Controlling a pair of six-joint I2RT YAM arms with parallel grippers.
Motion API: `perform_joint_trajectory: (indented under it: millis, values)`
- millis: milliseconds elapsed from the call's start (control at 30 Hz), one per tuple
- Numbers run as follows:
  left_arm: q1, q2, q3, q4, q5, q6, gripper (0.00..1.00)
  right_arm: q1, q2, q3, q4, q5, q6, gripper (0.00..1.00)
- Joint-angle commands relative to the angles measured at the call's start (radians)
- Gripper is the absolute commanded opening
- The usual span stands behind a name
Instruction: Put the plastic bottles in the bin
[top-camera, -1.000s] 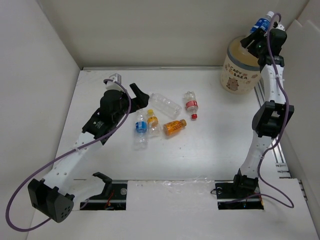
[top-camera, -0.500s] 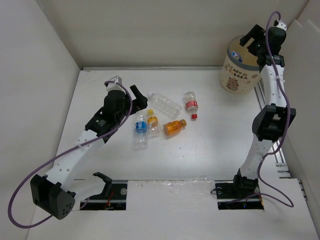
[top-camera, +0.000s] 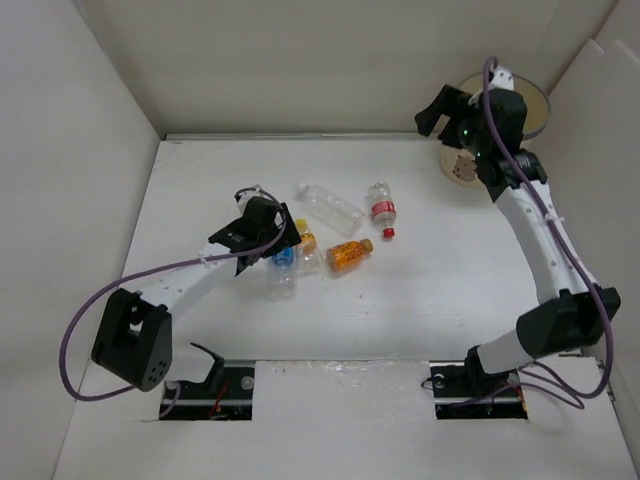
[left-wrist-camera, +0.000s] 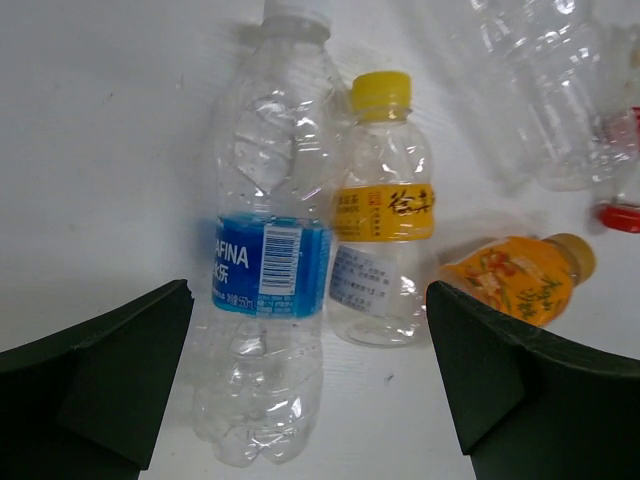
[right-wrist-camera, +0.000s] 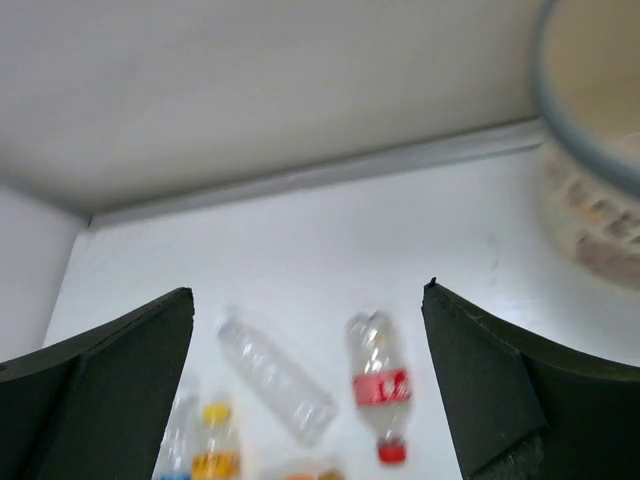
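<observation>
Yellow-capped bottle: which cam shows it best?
Left wrist: the yellow-capped bottle lies close and sharp, cap and label clear. Top external shows it whole but small and distant; right wrist catches it blurred and cut off by the bottom edge.

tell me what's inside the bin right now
Only part of the bin's tan inner wall shows, with nothing visible in it. The right arm covers the rest of the opening, so its contents are hidden.

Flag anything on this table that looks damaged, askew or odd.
The blue-labelled bottle, lying on its side, is crumpled and dented along its body. The bin seems to lean toward the back right corner, but the right arm hides most of it.
</observation>
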Motion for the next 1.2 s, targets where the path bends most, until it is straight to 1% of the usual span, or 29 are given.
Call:
perform_joint_trajectory:
  millis: [0, 67, 133, 300, 400, 500, 567, 633, 700, 767, 800, 833, 867, 900, 933, 967, 1033, 1067, 1100, 1167]
  values:
    - [-0.004, 0.049, -0.014, 0.071, 0.005, -0.017, 1.00, 0.033, -0.100, -0.183, 0.121, -0.077, -0.004, 1.00]
    - [-0.004, 0.083, 0.003, 0.080, -0.016, -0.006, 1.00, 0.078, -0.134, -0.247, 0.174, -0.105, 0.005, 1.00]
    - [0.007, 0.124, 0.012, 0.099, -0.027, 0.003, 1.00, 0.105, -0.154, -0.299, 0.188, -0.105, 0.005, 1.00]
    - [0.054, 0.193, 0.046, 0.122, -0.027, 0.003, 1.00, 0.163, -0.163, -0.341, 0.188, -0.117, 0.005, 1.00]
    - [0.054, 0.249, 0.072, 0.111, -0.054, 0.003, 1.00, 0.184, -0.183, -0.355, 0.188, -0.108, 0.005, 1.00]
    - [0.063, 0.295, 0.097, 0.099, -0.065, -0.037, 1.00, 0.207, -0.201, -0.387, 0.188, -0.108, 0.005, 1.00]
    - [0.064, 0.308, 0.097, 0.099, -0.079, -0.057, 0.97, 0.221, -0.201, -0.387, 0.188, -0.099, 0.005, 1.00]
    - [0.089, 0.322, 0.086, 0.099, -0.070, -0.068, 0.92, 0.244, -0.201, -0.387, 0.179, -0.099, 0.005, 1.00]
    - [0.106, 0.348, 0.086, 0.099, -0.047, -0.077, 0.80, 0.263, -0.211, -0.387, 0.169, -0.099, -0.005, 1.00]
    - [0.119, 0.358, 0.077, 0.099, -0.033, -0.077, 0.64, 0.292, -0.223, -0.387, 0.158, -0.099, -0.005, 1.00]
    - [0.119, 0.358, 0.077, 0.099, -0.042, -0.092, 0.42, 0.304, -0.232, -0.387, 0.158, -0.113, -0.016, 1.00]
    - [0.119, 0.332, 0.066, 0.088, -0.062, -0.101, 0.34, 0.316, -0.232, -0.396, 0.167, -0.125, -0.016, 1.00]
    - [0.119, 0.316, 0.066, 0.088, -0.073, -0.101, 0.32, 0.338, -0.232, -0.396, 0.167, -0.168, -0.037, 1.00]
    - [0.119, 0.301, 0.066, 0.076, -0.083, -0.115, 0.32, 0.347, -0.232, -0.396, 0.167, -0.194, -0.038, 1.00]
    - [0.119, 0.267, 0.066, 0.059, -0.096, -0.124, 0.27, 0.347, -0.220, -0.396, 0.167, -0.221, -0.053, 1.00]
    - [0.119, 0.249, 0.066, 0.045, -0.123, -0.124, 0.24, 0.362, -0.203, -0.396, 0.184, -0.302, -0.062, 1.00]
    - [0.119, 0.206, 0.081, 0.022, -0.136, -0.135, 0.15, 0.372, -0.166, -0.418, 0.227, -0.417, -0.074, 1.00]
    - [0.119, 0.153, 0.091, 0.022, -0.136, -0.121, 0.08, 0.382, -0.149, -0.434, 0.248, -0.482, -0.074, 1.00]
    - [0.119, 0.126, 0.103, 0.022, -0.127, -0.106, 0.05, 0.405, -0.131, -0.444, 0.271, -0.589, -0.064, 1.00]
    - [0.119, 0.044, 0.117, 0.066, -0.091, -0.036, 0.00, 0.445, -0.070, -0.444, 0.320, -0.645, -0.064, 1.00]
